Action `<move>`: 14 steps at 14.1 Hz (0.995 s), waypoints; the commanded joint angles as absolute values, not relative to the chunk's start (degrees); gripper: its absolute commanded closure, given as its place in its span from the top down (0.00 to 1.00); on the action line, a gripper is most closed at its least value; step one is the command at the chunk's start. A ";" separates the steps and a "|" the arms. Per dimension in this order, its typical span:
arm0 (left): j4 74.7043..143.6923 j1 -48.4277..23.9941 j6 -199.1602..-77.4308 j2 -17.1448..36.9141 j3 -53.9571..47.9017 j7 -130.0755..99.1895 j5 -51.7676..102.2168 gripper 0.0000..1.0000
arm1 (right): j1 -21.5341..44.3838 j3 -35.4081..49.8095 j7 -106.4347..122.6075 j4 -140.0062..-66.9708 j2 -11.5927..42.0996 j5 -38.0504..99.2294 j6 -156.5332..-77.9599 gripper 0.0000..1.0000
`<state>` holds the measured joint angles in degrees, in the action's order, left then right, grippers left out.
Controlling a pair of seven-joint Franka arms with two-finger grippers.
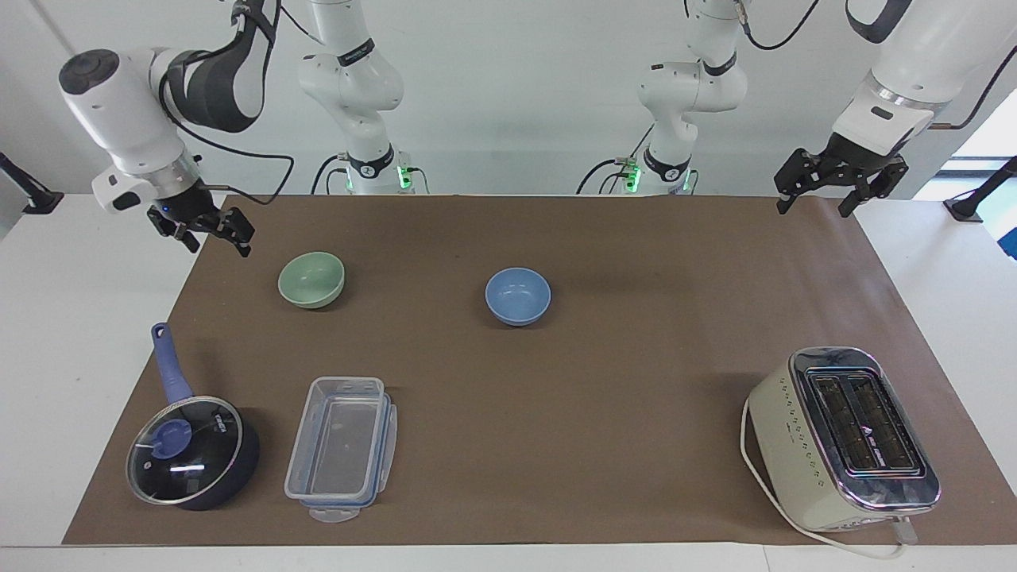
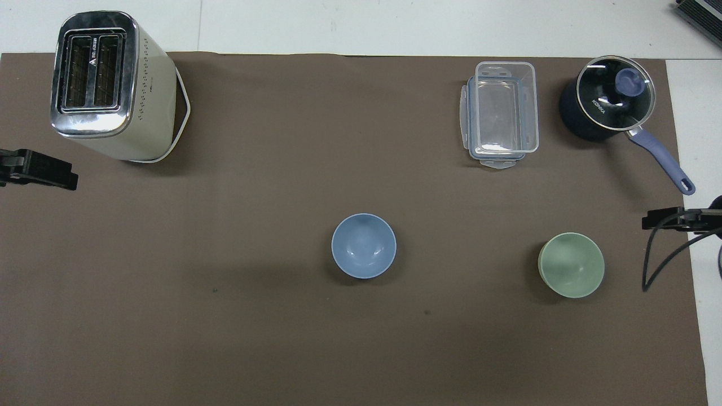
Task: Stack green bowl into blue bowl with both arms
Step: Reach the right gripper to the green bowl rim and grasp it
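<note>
The pale green bowl (image 1: 311,279) (image 2: 571,264) sits upright on the brown mat toward the right arm's end of the table. The light blue bowl (image 1: 518,295) (image 2: 364,245) stands apart from it, near the middle of the mat. My right gripper (image 1: 220,247) (image 2: 665,220) hangs open and well above the mat's edge beside the green bowl, not touching it. My left gripper (image 1: 813,210) (image 2: 51,172) waits open in the air over the mat's corner at the left arm's end. Neither gripper holds anything.
A cream toaster (image 1: 846,437) stands farther from the robots at the left arm's end. A dark blue saucepan (image 1: 191,453) with a glass lid and a clear plastic container (image 1: 342,445) lie farther out than the green bowl.
</note>
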<state>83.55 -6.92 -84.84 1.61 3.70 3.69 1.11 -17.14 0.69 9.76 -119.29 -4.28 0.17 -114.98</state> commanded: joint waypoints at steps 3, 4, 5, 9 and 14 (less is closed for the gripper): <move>84.73 -6.06 -84.46 0.35 3.16 3.69 1.76 1.00 | -18.63 1.23 13.88 -129.19 -4.31 4.56 -123.04 1.00; 84.73 -6.06 -84.46 0.35 3.16 3.69 1.76 1.00 | -18.72 1.23 15.45 -130.24 -3.70 6.31 -123.74 1.00; 84.73 -6.06 -84.46 0.35 3.16 3.69 1.76 1.00 | -18.63 1.23 16.43 -131.04 -2.91 7.81 -124.62 1.00; 84.73 -6.06 -84.46 0.35 3.16 3.69 1.76 1.00 | -17.67 1.32 16.61 -135.69 -2.64 10.27 -128.47 1.00; 84.73 -6.06 -84.46 0.35 3.16 3.78 1.76 1.00 | -17.05 1.32 16.96 -137.29 -2.11 10.46 -130.87 1.00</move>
